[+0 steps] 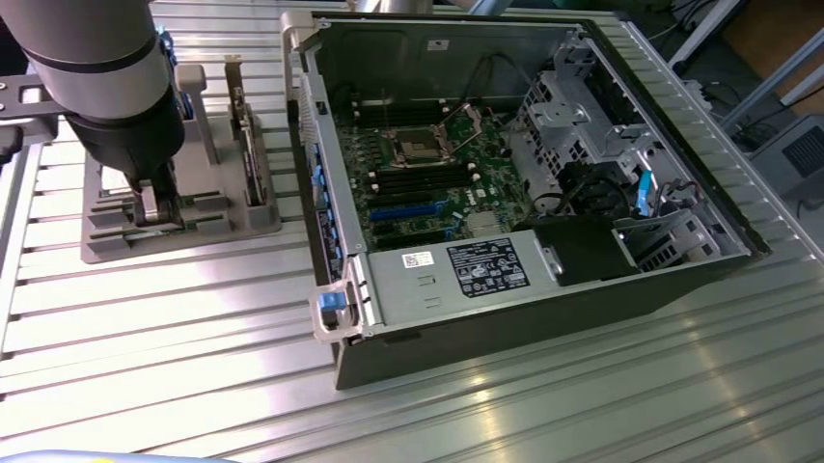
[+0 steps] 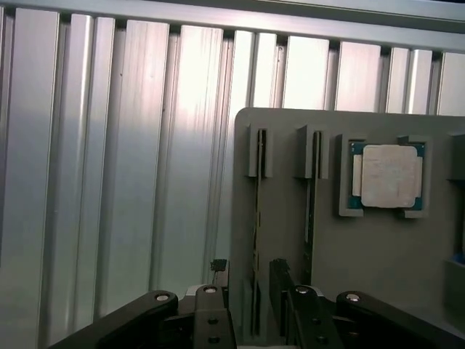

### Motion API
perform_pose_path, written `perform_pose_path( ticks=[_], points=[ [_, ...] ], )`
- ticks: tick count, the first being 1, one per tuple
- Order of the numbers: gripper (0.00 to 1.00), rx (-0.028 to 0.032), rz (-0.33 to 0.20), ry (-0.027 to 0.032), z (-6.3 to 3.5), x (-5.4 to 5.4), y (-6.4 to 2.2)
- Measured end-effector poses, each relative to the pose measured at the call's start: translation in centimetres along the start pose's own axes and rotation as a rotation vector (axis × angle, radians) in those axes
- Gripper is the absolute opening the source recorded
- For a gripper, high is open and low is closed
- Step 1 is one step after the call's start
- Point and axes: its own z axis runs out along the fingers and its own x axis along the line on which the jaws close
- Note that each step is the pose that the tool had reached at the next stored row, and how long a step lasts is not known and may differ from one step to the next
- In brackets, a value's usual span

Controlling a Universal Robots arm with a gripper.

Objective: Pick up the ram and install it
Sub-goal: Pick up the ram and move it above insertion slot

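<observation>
Ram [image 2: 256,233] in holder [image 2: 378,276], spread jaws seemingly astride

Table [image 1: 154,318] silver, ribbed with parallel grooves. Holder tray [image 2: 378,247] plain matte grey. Processor chip [image 2: 391,176] silver top, blue-green border. Ram [image 2: 256,218] dark, edge-on, exact colour unclear. Gripper [image 2: 251,283] black, silver screw heads. Computer case [image 1: 515,333] black outside, grey inside. Motherboard [image 1: 425,183] green. Latch [image 1: 331,303] blue. Label [image 1: 487,267] black, white print.

Robotics lab or workshop, ribbed aluminium bench [image 1: 193,338], opened computer case [image 1: 515,338], grey parts fixture [image 1: 180,236], robot arm [image 1: 96,58]
</observation>
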Motion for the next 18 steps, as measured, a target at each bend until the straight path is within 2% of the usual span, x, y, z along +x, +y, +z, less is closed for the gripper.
perform_pose_path(
  ticks=[10, 18],
  points=[
    [0.36, 0.0000, -0.001, 0.0000, 1.15, 0.0, 0.08],
    [0.36, -0.0001, -0.001, 0.0001, 1.70, 0.0, 0.10]
  ],
)
